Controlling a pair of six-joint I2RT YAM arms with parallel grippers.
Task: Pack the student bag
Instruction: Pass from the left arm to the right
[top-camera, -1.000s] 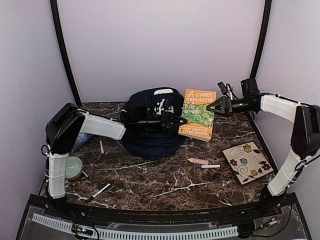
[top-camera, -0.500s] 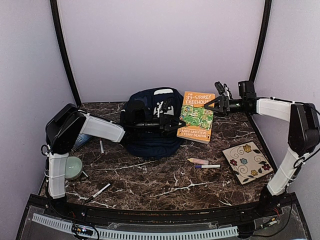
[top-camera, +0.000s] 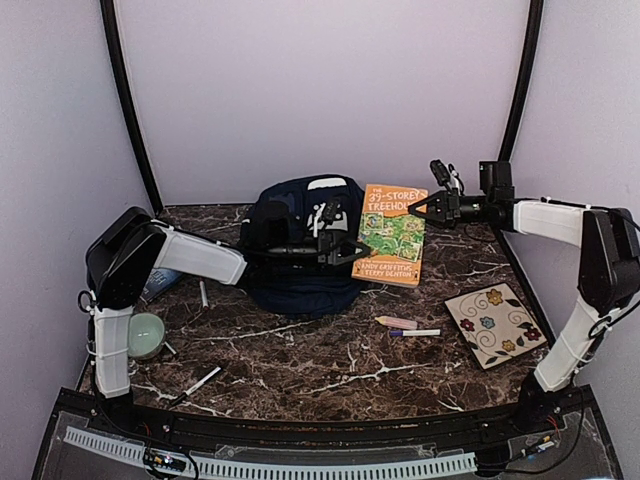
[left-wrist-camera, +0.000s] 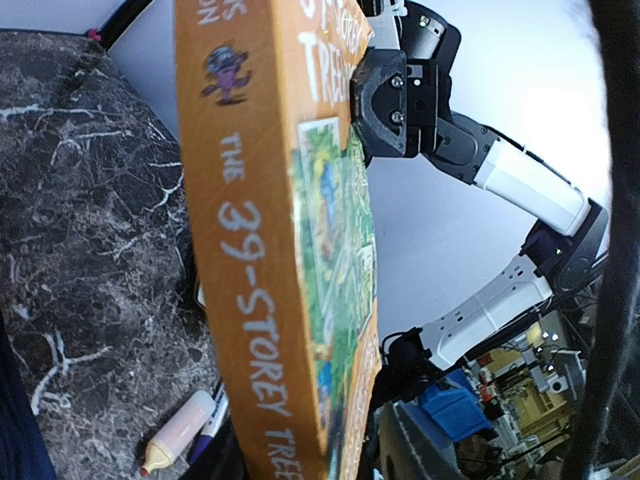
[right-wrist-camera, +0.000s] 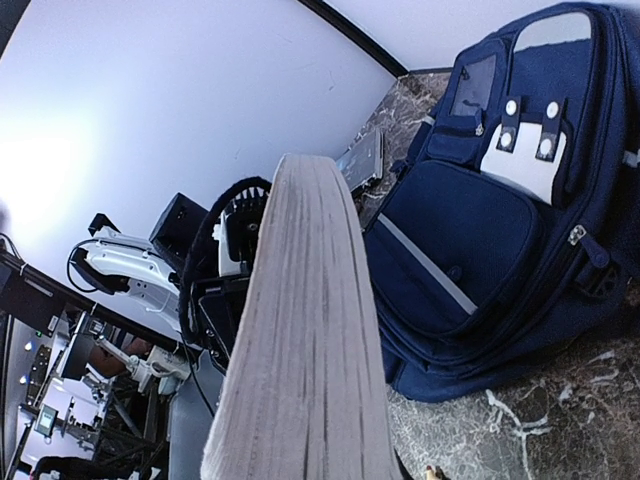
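Observation:
The student bag (top-camera: 300, 275) lies at the back middle of the table, navy with white patches; it also shows in the right wrist view (right-wrist-camera: 480, 230). An orange book (top-camera: 392, 235) stands tilted beside it on the right. My right gripper (top-camera: 415, 208) is shut on the book's top right corner, and the page edge (right-wrist-camera: 310, 330) fills its view. My left gripper (top-camera: 352, 250) reaches across the bag to the book's lower left edge. Its jaws are open, one on either side of the spine (left-wrist-camera: 270, 250). The left wrist view shows the right gripper (left-wrist-camera: 385, 100) clamped on the book's far end.
A flowered tile (top-camera: 495, 323) lies at the right. A peach highlighter (top-camera: 397, 322) and a pen (top-camera: 415, 332) lie in front of the book. A green cup (top-camera: 148, 335) and a white marker (top-camera: 203, 380) are at the left.
The right gripper closed on the book's top corner. The left gripper's jaws widened around the book's lower edge. The book shifted slightly down and to the left.

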